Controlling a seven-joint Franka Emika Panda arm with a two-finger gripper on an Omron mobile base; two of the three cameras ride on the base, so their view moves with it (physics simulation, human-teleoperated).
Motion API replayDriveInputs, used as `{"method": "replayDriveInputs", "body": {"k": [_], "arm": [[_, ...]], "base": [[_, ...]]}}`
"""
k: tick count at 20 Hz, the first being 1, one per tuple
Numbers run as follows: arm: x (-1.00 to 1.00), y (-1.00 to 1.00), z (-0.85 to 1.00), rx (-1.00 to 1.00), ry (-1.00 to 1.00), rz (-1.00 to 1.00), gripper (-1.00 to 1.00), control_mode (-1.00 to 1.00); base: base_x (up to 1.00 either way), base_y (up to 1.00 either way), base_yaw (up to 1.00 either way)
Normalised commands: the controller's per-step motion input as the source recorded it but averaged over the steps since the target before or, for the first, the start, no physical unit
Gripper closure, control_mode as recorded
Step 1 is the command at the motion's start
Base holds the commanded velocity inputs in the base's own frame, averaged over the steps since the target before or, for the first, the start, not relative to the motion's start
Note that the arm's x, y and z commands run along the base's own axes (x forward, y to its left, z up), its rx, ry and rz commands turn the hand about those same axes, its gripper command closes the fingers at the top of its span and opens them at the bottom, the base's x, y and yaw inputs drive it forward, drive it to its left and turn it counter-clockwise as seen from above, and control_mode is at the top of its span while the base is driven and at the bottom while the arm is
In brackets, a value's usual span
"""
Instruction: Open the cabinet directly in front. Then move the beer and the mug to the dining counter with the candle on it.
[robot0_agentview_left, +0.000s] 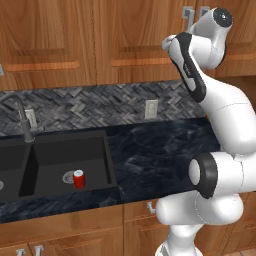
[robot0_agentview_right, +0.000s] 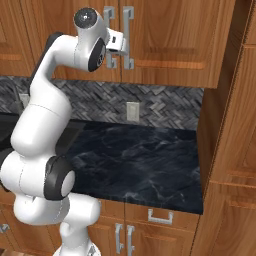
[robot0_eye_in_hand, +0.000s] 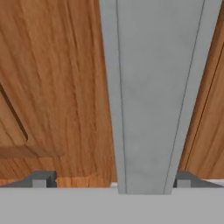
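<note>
The reddish-brown cabinet (robot0_agentview_right: 170, 35) hangs above the counter with its doors shut. A pair of long silver bar handles (robot0_agentview_right: 128, 30) meets at the middle seam. My gripper (robot0_agentview_right: 116, 44) is raised to these handles. In the hand view one silver handle (robot0_eye_in_hand: 153, 87) runs up the middle, very close. My gripper (robot0_eye_in_hand: 114, 180) is open, with a dark fingertip (robot0_eye_in_hand: 43, 179) on either side of the bar, not pressing on it. In the left base view my own arm hides the hand in front of the cabinet (robot0_agentview_left: 50, 40). The beer, the mug, the dining counter and the candle are out of view.
A black marbled counter (robot0_agentview_right: 140, 160) lies below the cabinet. To the left is a black sink (robot0_agentview_left: 55, 150) with a faucet (robot0_agentview_left: 22, 120), and a short red can (robot0_agentview_left: 78, 179) stands in it. A tall wooden unit (robot0_agentview_right: 230, 125) closes off the right side.
</note>
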Motion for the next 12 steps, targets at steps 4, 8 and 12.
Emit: {"method": "replayDriveInputs", "body": {"k": [4, 8, 12], "arm": [[0.51, 0.14, -0.37, 0.00, -0.04, 0.05, -1.00, -1.00], [0.53, 0.37, -0.67, 0.00, 0.00, 0.10, -1.00, -1.00], [0.63, 0.51, -0.73, -0.01, 0.05, 0.11, 1.00, -1.00]], "base": [[0.00, 0.00, 0.00], [0.00, 0.00, 0.00], [0.00, 0.00, 0.00]]}}
